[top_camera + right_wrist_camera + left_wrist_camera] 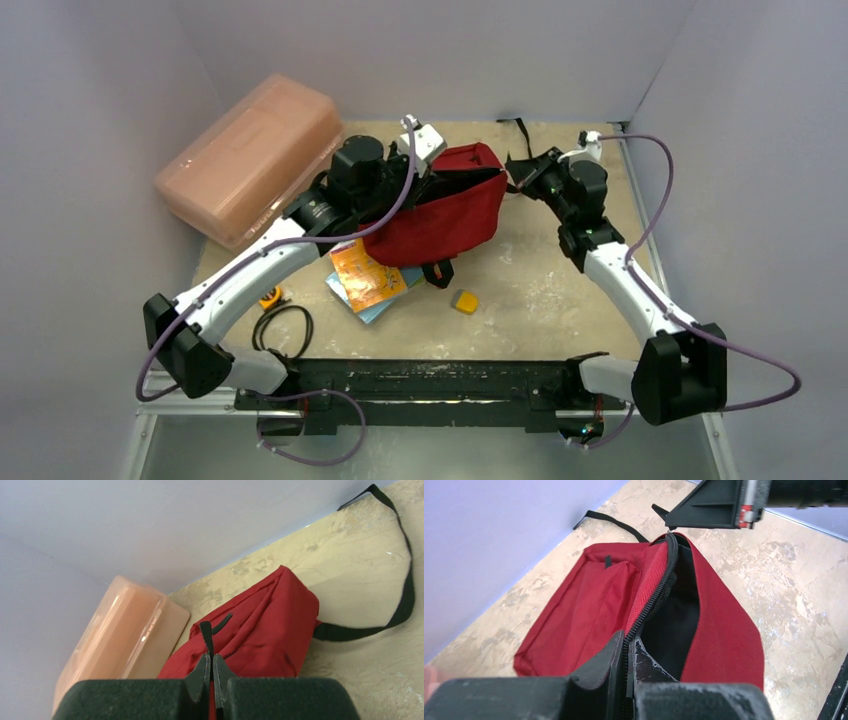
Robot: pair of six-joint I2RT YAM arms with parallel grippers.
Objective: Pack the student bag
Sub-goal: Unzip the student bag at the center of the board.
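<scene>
The dark red student bag (450,215) lies at the middle back of the table with its main zipper open and the dark inside showing (674,625). My left gripper (425,185) is shut on the bag's zipper edge at the left end of the opening (630,647). My right gripper (517,172) is shut on a black pull tab (205,632) at the bag's right end, and also shows in the left wrist view (709,507). The bag's opening is held stretched between the two grippers. In the right wrist view the bag (270,625) sits right in front of the shut jaws (210,662).
A pink translucent box (250,155) stands at the back left. An orange booklet (362,272) on a blue book (390,292), a small yellow block (463,301), a yellow item (270,297) and a black cable (285,330) lie in front. A black strap (405,580) trails behind the bag.
</scene>
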